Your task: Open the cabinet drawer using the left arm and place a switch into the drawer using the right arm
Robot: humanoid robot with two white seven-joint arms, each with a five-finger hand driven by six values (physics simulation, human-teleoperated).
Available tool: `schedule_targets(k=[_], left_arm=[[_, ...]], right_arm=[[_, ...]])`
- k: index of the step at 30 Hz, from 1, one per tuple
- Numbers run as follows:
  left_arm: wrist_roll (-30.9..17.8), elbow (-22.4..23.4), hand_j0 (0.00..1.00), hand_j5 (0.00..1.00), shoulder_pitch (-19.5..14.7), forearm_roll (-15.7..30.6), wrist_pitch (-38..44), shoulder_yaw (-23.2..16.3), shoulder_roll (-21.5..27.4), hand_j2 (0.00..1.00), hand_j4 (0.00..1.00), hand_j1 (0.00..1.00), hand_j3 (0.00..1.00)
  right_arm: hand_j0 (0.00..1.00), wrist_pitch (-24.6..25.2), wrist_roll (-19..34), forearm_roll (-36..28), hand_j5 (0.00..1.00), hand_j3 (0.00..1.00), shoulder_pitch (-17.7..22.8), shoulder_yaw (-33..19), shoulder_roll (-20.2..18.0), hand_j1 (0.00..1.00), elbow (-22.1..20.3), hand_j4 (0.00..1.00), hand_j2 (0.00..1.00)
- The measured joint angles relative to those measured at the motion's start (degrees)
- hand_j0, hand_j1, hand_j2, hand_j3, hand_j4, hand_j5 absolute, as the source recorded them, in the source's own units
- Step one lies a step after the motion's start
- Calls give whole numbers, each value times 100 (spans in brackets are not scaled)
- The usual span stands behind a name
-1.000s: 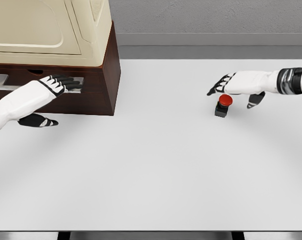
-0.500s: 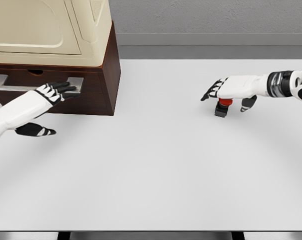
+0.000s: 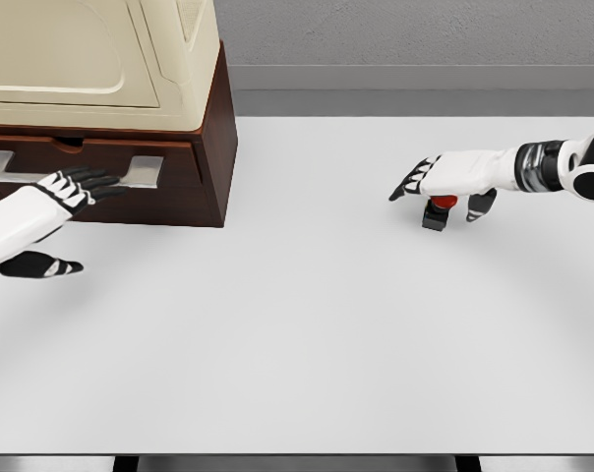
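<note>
The dark brown cabinet (image 3: 216, 147) with a cream top stands at the back left of the table. Its drawer front (image 3: 179, 192) carries a long silver handle (image 3: 140, 169). My left hand (image 3: 76, 184) lies with straight black fingers on the handle's middle-to-right part, thumb hanging lower, holding nothing. The switch (image 3: 438, 212), a small black box with a red button, sits on the right side of the table. My right hand (image 3: 427, 182) hovers just over it with spread fingers, palm covering part of the red button, thumb to the switch's right.
A white table (image 3: 307, 324) fills the view, with its front edge at the bottom. A grey wall runs behind it. The cream appliance body (image 3: 90, 59) sits on top of the cabinet.
My left hand has slid left and slightly down along the drawer handle. My right hand has moved left and down until it covers the switch's red button.
</note>
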Motion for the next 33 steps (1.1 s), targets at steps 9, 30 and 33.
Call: schedule_targets(k=[9,30,33], left_arm=[[0,-65,100,100,255,61,-136,390,4,100,100,100,100],[0,-226,100,100,-571,112,-104,-71,5,100,100,100,100],[0,-210,100,100,-580,85,-97,-248,-7,100,100,100,100]], right_arm=[[100,0,0,-7,100,100,0,3,-41,100,-40,100,100],[100,0,0,-1,100,100,0,1,-112,100,-224,100,100],[100,0,0,1,100,100,9,0,-116,100,-224,100,100]])
